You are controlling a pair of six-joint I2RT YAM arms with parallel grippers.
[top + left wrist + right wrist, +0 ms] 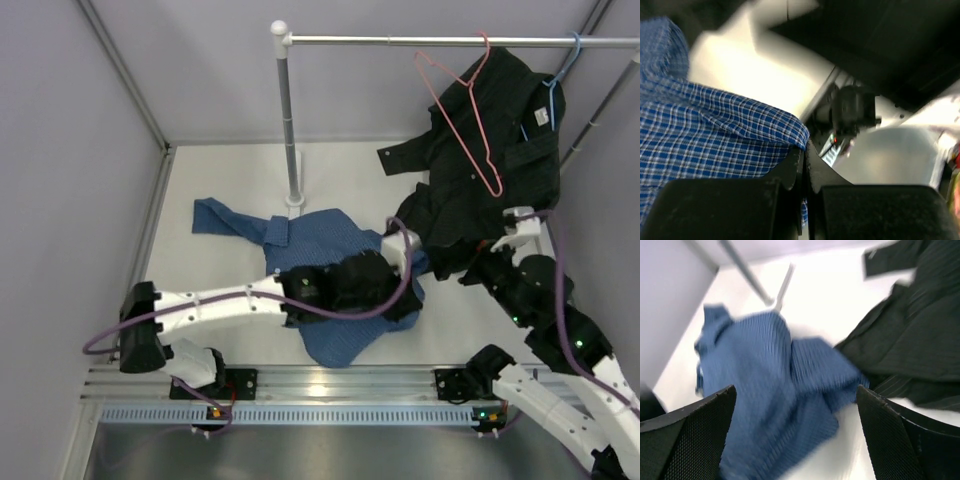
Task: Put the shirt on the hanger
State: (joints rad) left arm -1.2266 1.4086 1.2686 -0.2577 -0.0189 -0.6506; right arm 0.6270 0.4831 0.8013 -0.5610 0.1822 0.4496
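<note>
Just in front of the grey metal upright pole [286,120] of the clothes rail, the blue fine-check button-up shirt [330,270] lies crumpled on the white table [230,180]. The left gripper [804,165] is clamped on a fabric edge on the side away from the pole, probably to lift it. The right gripper [795,395] is spread wide and empty, facing the shirt, seemingly ready for a second hold. The thin pink-red wire hanger [470,110] hangs from the rail, well apart from the pole on the right arm's side, against a black shirt [490,180].

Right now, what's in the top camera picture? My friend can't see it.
A blue shirt lies crumpled on the white table, the left arm reaching over it. A pink hanger hangs bare on the rail, by a black shirt near the right arm.
</note>
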